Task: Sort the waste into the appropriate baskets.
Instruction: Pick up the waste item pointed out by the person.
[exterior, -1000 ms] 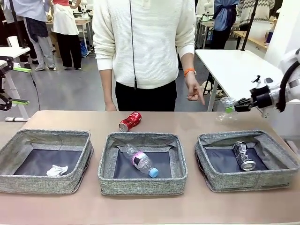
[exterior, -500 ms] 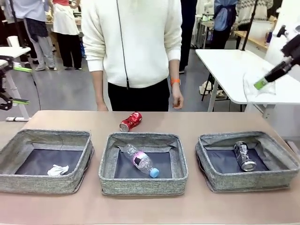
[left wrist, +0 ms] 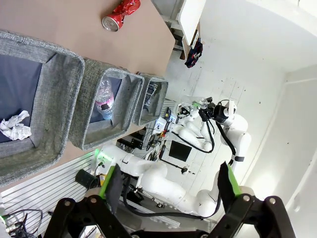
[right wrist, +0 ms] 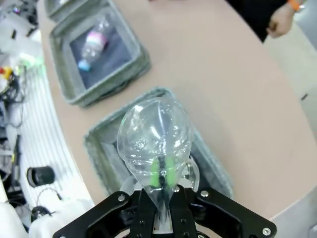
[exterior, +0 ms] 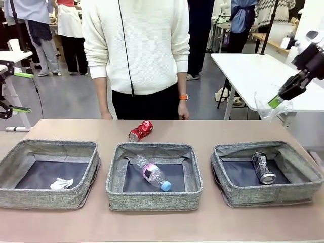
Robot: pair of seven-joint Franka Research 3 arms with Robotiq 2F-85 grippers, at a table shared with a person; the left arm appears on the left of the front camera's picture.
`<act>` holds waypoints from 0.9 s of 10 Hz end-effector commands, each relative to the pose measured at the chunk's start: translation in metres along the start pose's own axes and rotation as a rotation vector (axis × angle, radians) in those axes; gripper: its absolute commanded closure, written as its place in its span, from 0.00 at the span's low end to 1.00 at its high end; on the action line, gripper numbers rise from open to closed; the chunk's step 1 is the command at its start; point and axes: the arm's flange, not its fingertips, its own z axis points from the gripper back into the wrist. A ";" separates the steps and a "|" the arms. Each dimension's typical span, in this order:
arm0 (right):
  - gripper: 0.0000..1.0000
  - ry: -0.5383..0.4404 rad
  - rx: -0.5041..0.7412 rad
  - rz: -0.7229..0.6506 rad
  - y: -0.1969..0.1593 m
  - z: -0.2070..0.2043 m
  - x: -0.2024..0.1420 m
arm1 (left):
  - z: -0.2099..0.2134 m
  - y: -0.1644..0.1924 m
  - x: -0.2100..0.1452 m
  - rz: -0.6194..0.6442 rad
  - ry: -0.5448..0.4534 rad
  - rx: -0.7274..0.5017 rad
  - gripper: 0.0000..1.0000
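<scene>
- A brown table [exterior: 217,129] carries everything.
- Three grey fabric baskets sit in a row along its near side, slightly apart: left basket [exterior: 45,197], middle basket [exterior: 152,200], right basket [exterior: 268,196].
- A crushed red can [exterior: 140,131] lies on its side on the bare top, just behind the middle basket.

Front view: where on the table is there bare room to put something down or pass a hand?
Bare table lies behind the left basket, behind the right basket, and along the near edge before all three. The gaps between baskets are narrow. The crushed red can takes the strip behind the middle basket.
</scene>
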 end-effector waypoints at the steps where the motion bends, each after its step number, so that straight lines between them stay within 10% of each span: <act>1: 0.96 0.010 0.013 0.014 0.006 -0.009 0.004 | 0.001 -0.001 -0.002 0.001 -0.001 0.009 0.00; 3: 0.96 -0.034 0.094 -0.241 0.027 -0.008 0.062 | 0.001 -0.001 -0.002 0.001 -0.001 0.009 0.00; 6: 0.96 0.182 -0.059 -0.512 0.151 0.006 0.185 | 0.001 -0.001 -0.002 0.001 -0.001 0.009 0.00; 9: 0.96 0.256 -0.202 -0.298 0.252 -0.030 0.236 | 0.001 -0.001 -0.002 0.001 -0.001 0.009 0.00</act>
